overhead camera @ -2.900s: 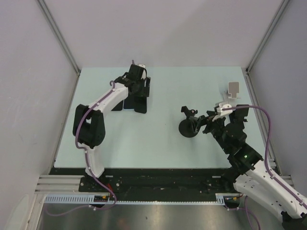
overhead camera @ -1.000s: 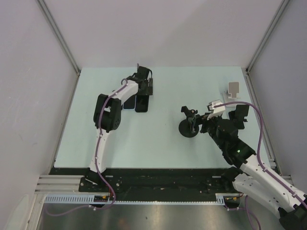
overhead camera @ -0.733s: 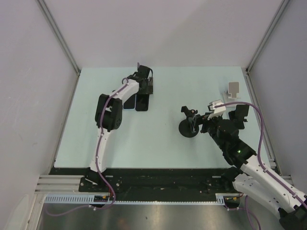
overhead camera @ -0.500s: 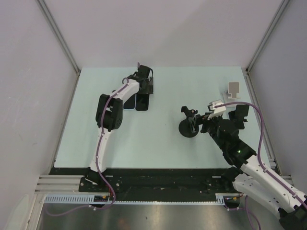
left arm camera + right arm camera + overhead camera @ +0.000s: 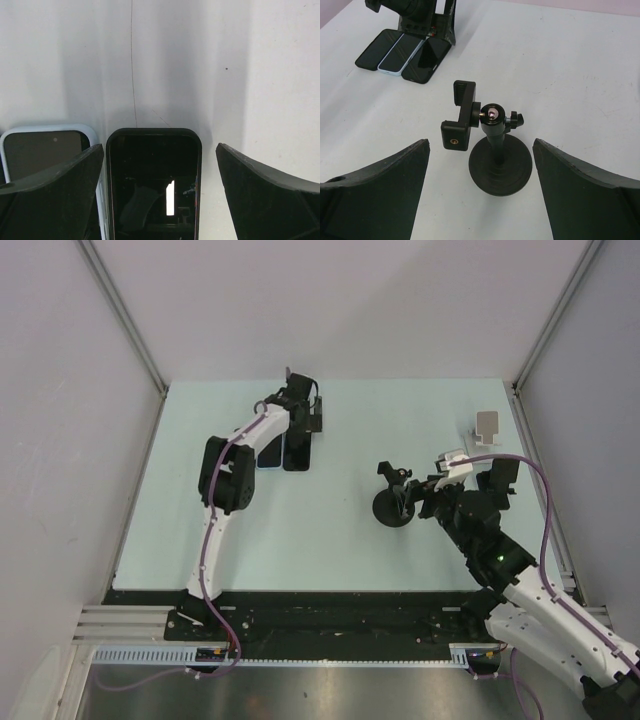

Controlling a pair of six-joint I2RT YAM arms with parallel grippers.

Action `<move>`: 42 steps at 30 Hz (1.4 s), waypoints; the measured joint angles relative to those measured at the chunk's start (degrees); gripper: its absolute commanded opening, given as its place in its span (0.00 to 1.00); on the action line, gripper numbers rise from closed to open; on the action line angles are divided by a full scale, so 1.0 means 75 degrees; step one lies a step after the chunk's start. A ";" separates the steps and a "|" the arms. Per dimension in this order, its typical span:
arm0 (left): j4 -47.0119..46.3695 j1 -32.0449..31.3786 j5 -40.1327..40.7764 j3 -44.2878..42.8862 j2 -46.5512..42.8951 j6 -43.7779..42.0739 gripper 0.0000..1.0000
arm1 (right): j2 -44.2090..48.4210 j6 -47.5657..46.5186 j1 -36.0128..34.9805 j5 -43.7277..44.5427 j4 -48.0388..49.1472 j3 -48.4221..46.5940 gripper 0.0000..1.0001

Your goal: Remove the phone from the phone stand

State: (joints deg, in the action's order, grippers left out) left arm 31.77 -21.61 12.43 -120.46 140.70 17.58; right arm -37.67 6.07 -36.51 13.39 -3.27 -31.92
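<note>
The pale green tabletop [image 5: 330,540] is the biggest thing here. Two white and black arms come up from its near edge.

The left arm [image 5: 250,430] reaches to the far side, left of the middle. Its jaws are wide apart and point down at the tabletop. A black phone [image 5: 154,180] lies flat there, between the two fingers [image 5: 50,195]. This is the phone from the task. The finger on the right of the left wrist view is just beside the phone and does not touch it. The jaws hold nothing.

The right arm [image 5: 540,610] bends in from the right. Its jaws are wide too, and they hold nothing. One finger [image 5: 370,200] is on each side of the phone stand [image 5: 500,170], and there is a gap on both sides.

The phone stand is black, with a round flat foot, a short post and a clip on top. It stands up straight near the middle of the tabletop. The black phone is off it and well apart from it.

A phone with a light blue edge [image 5: 45,147] lies right beside the black phone. Another dark phone [image 5: 370,50] lies on the other side of the blue one. All three lie flat in a row.

A small grey thing [image 5: 487,425] stands near the far right edge.
</note>
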 measured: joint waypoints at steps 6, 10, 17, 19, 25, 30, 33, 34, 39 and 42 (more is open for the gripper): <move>-0.0061 -0.0026 -0.0064 0.0487 -0.0740 0.0064 1.00 | 0.0169 0.0128 0.0003 -0.0029 -0.0210 0.0000 0.89; -0.0134 -0.0122 -0.0111 0.1472 -0.1842 0.0265 1.00 | 0.0166 0.0207 0.0023 -0.0029 -0.0373 -0.0003 0.89; -0.0463 -0.0796 -0.0388 0.3287 -0.3238 0.0699 1.00 | 0.0166 0.0338 0.0035 -0.0026 -0.0463 -0.0003 0.89; -0.0606 -0.1128 -0.0545 0.3689 -0.3299 0.0819 1.00 | 0.0166 0.0391 0.0035 -0.0029 -0.0510 -0.0003 0.89; -0.0772 -0.1760 -0.1032 0.4313 -0.3185 0.1145 1.00 | 0.0178 0.0452 0.0035 -0.0032 -0.0676 -0.0006 0.89; -0.0938 -0.1667 -0.0968 0.4028 -0.2830 0.1207 1.00 | 0.0227 0.0452 0.0035 -0.0044 -0.0790 -0.0020 0.89; -0.1029 -0.1609 -0.0877 0.3730 -0.2463 0.1218 1.00 | 0.0297 0.0455 0.0047 -0.0044 -0.0845 -0.0041 0.89; -0.1046 -0.1588 -0.0871 0.3663 -0.2349 0.1224 1.00 | 0.0315 0.0455 0.0050 -0.0044 -0.0851 -0.0050 0.89; -0.1125 -0.1501 -0.0656 0.3316 -0.1941 0.1250 1.00 | 0.0286 0.0455 0.0050 -0.0047 -0.1043 -0.0294 0.89; -0.1154 -0.1466 -0.0542 0.3214 -0.1833 0.1256 1.00 | 0.0085 0.0484 0.0052 -0.0041 -0.1262 -0.0679 0.89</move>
State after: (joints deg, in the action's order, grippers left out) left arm 23.11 -32.60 8.36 -96.36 126.96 27.00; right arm -37.04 9.69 -36.12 13.08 -12.73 -37.01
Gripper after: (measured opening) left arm 0.996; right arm 0.894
